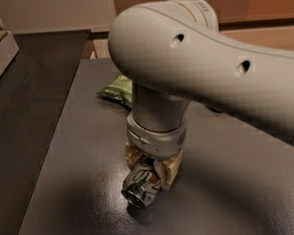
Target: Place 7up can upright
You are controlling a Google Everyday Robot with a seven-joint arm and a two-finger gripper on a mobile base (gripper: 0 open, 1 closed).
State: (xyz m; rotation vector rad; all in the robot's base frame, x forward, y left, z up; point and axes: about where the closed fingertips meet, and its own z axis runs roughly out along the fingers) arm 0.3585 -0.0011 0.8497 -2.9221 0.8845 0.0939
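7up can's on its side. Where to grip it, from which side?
Mid-body, across the round wall, coming straight down from above: the 7up can lies tipped on the table, end facing the camera, sides exposed. The gripper straddles it that way, fingers against both sides.

One camera looks steeply down on the dark desk (62, 194) from close above, facing its far edge. The robot's arm (208, 61) (it fills the upper right) enters from the right edge. The hand (151, 166) sits just behind the 7up can (140, 185), clasping it from both sides, near the view's centre.
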